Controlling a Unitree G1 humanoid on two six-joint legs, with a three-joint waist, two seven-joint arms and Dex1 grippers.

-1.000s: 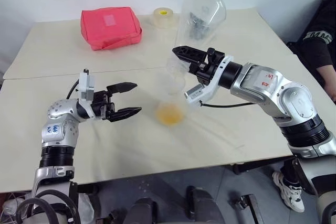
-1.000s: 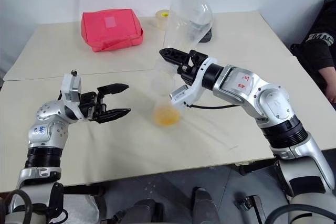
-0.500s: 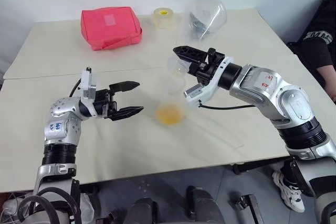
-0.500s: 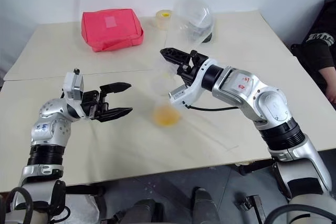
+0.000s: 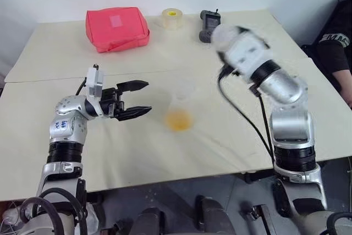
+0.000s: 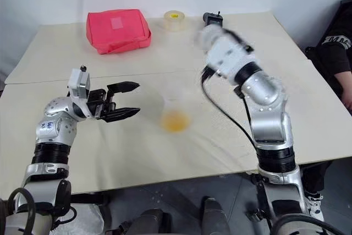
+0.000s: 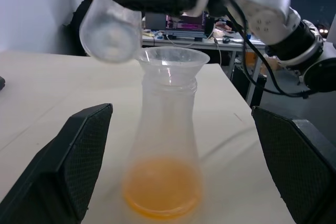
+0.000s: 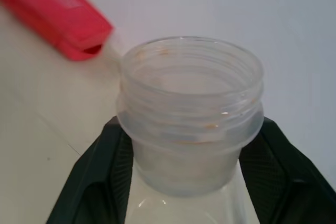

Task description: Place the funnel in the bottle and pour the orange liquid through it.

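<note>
The bottle (image 5: 179,108) stands upright mid-table with the orange liquid (image 5: 179,120) pooled in its base. The clear funnel (image 7: 173,61) sits in its neck, mouth upward. My left gripper (image 5: 147,98) hovers open just left of the bottle, pointing at it, its fingers (image 7: 79,166) apart on either side and touching nothing. My right arm is blurred, raised over the table's back right, away from the bottle. My right gripper (image 8: 191,145) is shut on the neck of a larger clear flask (image 8: 191,103), which looks empty apart from faint orange traces.
A red pouch (image 5: 116,27), a tape roll (image 5: 172,18) and a black device (image 5: 207,23) lie along the table's far side. A person (image 5: 336,48) sits at the right edge. A seam crosses the table behind the bottle.
My right arm has swung the large flask away from above the funnel, to the right and back, and rolled its wrist. The left gripper stays open beside the bottle.
</note>
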